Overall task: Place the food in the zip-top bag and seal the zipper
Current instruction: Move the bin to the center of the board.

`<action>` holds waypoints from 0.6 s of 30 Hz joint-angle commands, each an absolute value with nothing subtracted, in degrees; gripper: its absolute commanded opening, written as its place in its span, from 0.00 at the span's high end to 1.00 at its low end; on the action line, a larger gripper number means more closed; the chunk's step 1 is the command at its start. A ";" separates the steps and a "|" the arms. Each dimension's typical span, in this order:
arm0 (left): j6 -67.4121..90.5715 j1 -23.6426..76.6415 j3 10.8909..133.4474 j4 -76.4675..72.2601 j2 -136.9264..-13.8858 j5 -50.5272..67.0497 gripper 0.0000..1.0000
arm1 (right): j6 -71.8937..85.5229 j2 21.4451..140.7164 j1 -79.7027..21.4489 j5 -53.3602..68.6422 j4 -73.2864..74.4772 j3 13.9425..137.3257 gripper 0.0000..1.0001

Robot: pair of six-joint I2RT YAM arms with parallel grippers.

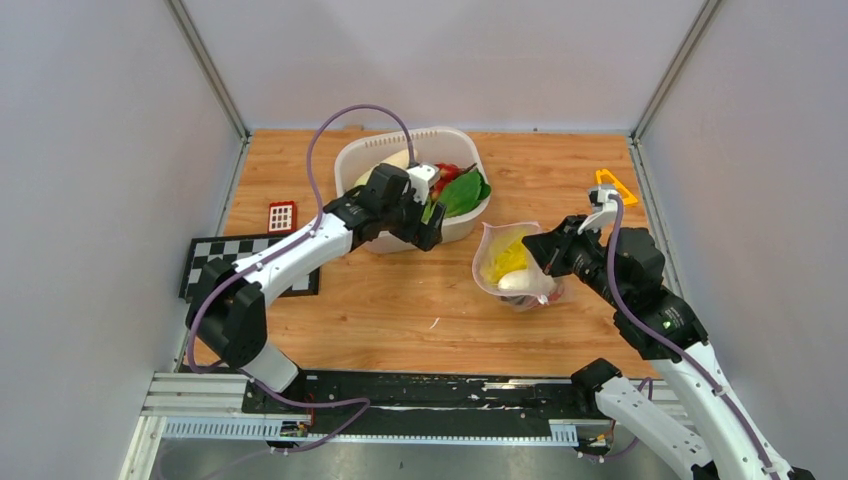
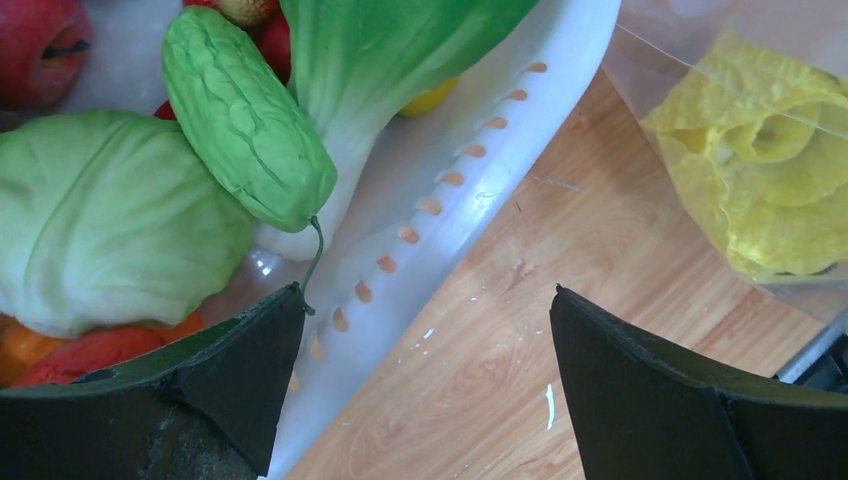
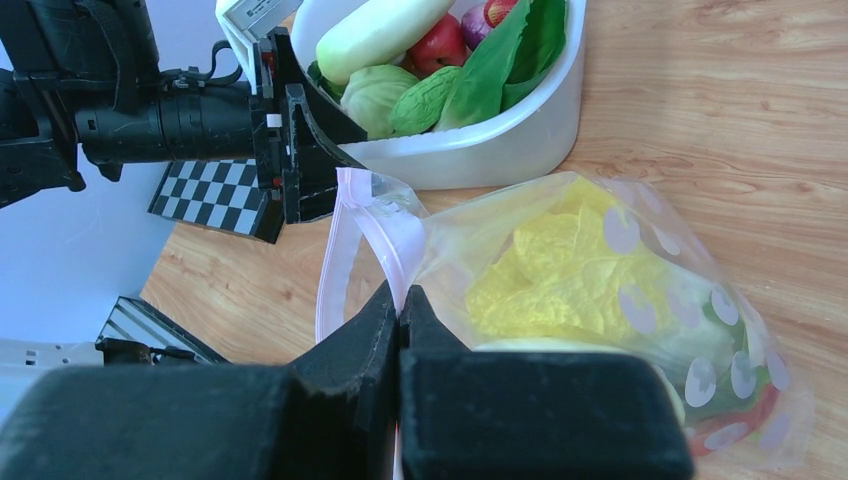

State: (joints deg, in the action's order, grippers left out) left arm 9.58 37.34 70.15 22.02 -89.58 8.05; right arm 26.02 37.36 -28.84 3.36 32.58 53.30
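Currently the zip-top bag [image 1: 505,262] lies on the wooden table [image 1: 400,310], right of centre, just beside the near right corner of the white tub [image 1: 462,228]. I find my right gripper [image 3: 400,305] clamped on the bag's rim. Its two fingers are pressed together with the pale pink zipper [image 3: 385,235] pinched between them. The zipper is unsealed: its strip curves away from the fingers in an open loop, and the mouth faces left toward the tub. Through the spotted film I can see a yellow cabbage [image 3: 545,270] filling the middle of the bag and a white piece [image 1: 520,282] at its near side. Red and green pieces [image 3: 750,408] at the bottom I cannot identify.

My left gripper [image 2: 428,300] hangs over the tub's near right rim with its jaws spread wide and nothing between them. One finger sits above the tub's contents, the other above bare table between tub and bag. Inside the tub lie a long white radish [image 3: 375,35], a green cabbage [image 2: 100,230], a bumpy green gourd [image 2: 245,115], a bok choy [image 2: 380,60], a red apple [image 2: 35,50] and a small purple piece [image 3: 497,12].

Well apart on the left lie a checkerboard [image 1: 215,262] and a small red card [image 1: 282,215]. An orange triangle [image 1: 615,187] sits at the far right.
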 commanded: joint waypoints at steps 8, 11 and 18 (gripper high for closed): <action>15.81 38.01 54.33 20.22 -78.41 22.10 0.11 | 25.53 37.25 -29.08 2.95 30.26 54.38 1.00; 18.02 40.49 50.01 19.56 -74.99 21.68 0.11 | 25.72 37.48 -29.09 3.10 29.91 54.22 1.00; 22.02 47.32 49.55 22.24 -69.35 20.15 0.13 | 25.71 37.56 -29.08 2.84 29.79 54.05 1.00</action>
State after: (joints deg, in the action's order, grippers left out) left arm 17.21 43.44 49.60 16.58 -72.12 17.98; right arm 25.87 37.91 -28.84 3.31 32.42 53.30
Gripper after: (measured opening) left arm 0.872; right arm 0.012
